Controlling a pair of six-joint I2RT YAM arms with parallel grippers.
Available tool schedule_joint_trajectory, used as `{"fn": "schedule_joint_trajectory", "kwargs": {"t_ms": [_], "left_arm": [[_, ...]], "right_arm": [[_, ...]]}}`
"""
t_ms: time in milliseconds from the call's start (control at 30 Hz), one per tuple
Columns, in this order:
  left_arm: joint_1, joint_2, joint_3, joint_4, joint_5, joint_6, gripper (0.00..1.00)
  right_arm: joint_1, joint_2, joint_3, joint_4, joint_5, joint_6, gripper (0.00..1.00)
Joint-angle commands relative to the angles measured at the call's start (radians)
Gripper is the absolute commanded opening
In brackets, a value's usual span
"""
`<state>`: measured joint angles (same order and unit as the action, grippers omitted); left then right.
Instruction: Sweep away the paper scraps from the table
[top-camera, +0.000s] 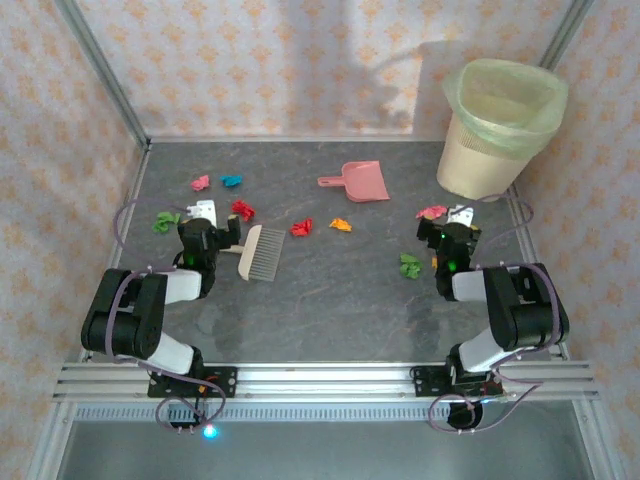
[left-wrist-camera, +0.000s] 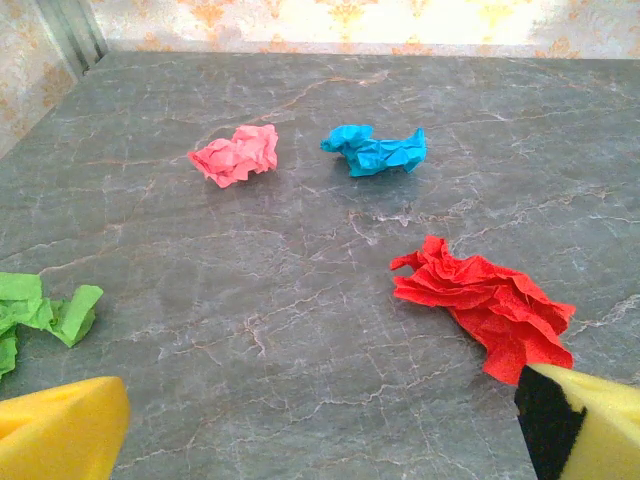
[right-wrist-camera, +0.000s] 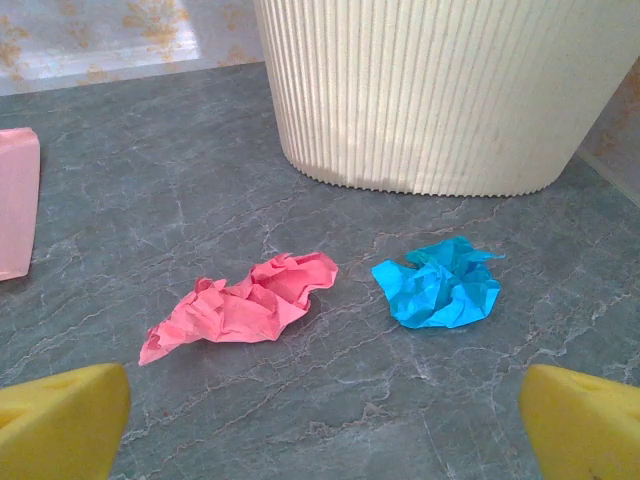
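Orange floral-patterned walls (top-camera: 300, 60) enclosed the dark grey stone-patterned table (top-camera: 340, 310), where small crumpled paper scraps (top-camera: 301, 228) lay scattered in red, pink, green, orange and blue, most of them across the left and middle of the surface and a few on the right.

On the left side, the left gripper (top-camera: 204, 213) sat low over the table with its jaws spread wide and nothing between them. Its yellow fingertips (left-wrist-camera: 60, 430) showed at the bottom corners of the left wrist view. A red wad (left-wrist-camera: 485, 305) lay just ahead of the right-hand fingertip and a green wad (left-wrist-camera: 45, 310) was off to the left. A pink wad (left-wrist-camera: 238, 154) and a blue wad (left-wrist-camera: 375, 151) rested farther off, near each other but apart.

A cream hand brush (top-camera: 262, 252) lay flat on the table just to the right of the left arm — whether the two touched could not be told. A flat pink plastic dustpan (top-camera: 358, 181) sat farther back near the middle, well apart from both arms.

The right gripper (top-camera: 458, 218) was likewise wide open and empty. A pink scrap (right-wrist-camera: 245, 308) and a blue scrap (right-wrist-camera: 440, 285) lay side by side before it. Behind them, in the far right corner, stood a cream ribbed waste bin (right-wrist-camera: 440, 90) with a pale green liner. A green scrap (top-camera: 410, 266) lay beside the right arm, on its left.
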<state>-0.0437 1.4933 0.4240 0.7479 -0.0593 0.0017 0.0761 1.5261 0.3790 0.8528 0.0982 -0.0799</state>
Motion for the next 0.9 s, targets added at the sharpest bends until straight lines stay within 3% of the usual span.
{"fn": "schedule_joint_trajectory", "kwargs": {"t_ms": [0, 867], "left_arm": [[0.007, 0.004, 0.007, -0.015, 0.002, 0.013, 1.0], [0.008, 0.003, 0.007, -0.016, 0.003, 0.013, 1.0]], "right_arm": [[0.002, 0.003, -0.011, 0.036, 0.023, -0.003, 0.99], [-0.022, 0.006, 0.014, -0.011, -0.019, 0.012, 0.99]]}}
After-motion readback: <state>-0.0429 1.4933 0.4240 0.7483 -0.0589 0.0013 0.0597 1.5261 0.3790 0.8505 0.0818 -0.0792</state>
